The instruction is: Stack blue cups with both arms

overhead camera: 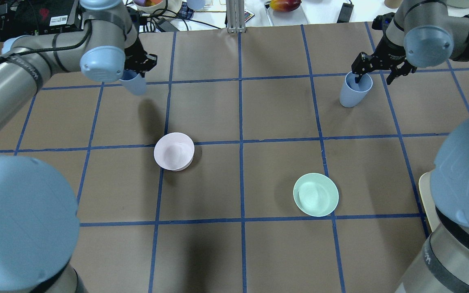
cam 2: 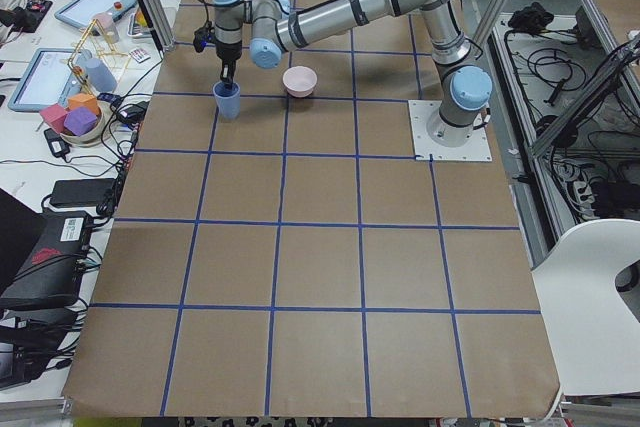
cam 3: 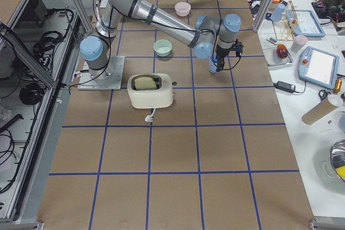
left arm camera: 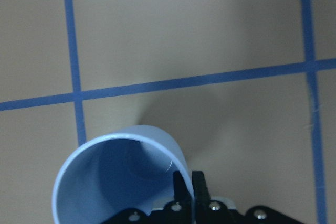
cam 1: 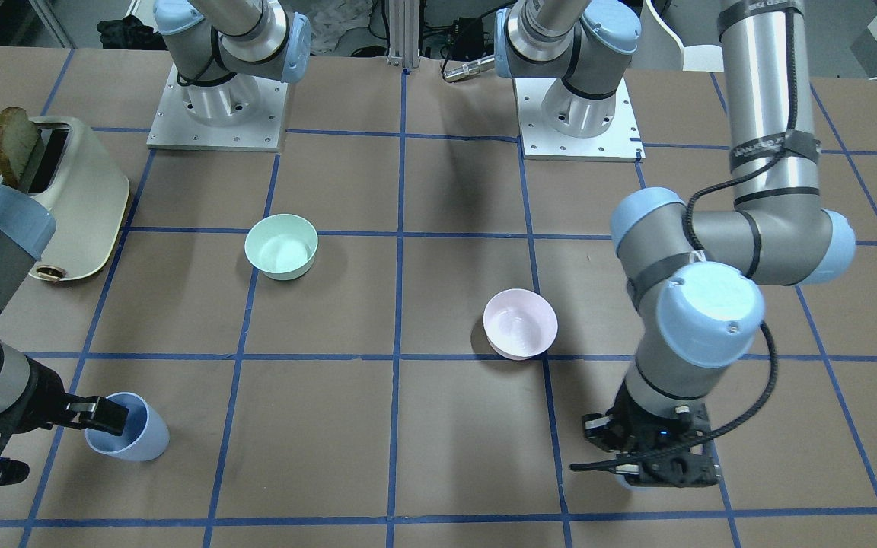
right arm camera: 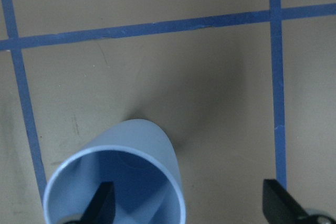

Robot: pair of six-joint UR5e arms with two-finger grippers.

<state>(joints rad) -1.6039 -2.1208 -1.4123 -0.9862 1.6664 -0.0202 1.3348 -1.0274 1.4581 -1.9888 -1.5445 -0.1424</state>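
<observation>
Two pale blue cups are far apart, one standing on the brown table and one held above it. My left gripper [overhead camera: 139, 67] is shut on the rim of one blue cup [overhead camera: 134, 83], one finger inside and one outside, as the left wrist view [left arm camera: 188, 187] shows on the cup [left arm camera: 118, 182]. This cup is lifted off the table. My right gripper [overhead camera: 377, 75] is open over the other blue cup [overhead camera: 354, 92]. In the right wrist view one finger [right arm camera: 101, 203] is inside that cup [right arm camera: 113, 182] and the other stands well outside it.
A pale pink bowl [overhead camera: 174, 151] and a mint green bowl [overhead camera: 316, 194] sit mid-table between the cups. A cream toaster [cam 1: 77, 198] with toast stands near the right arm's side. Cables and clutter lie beyond the far edge.
</observation>
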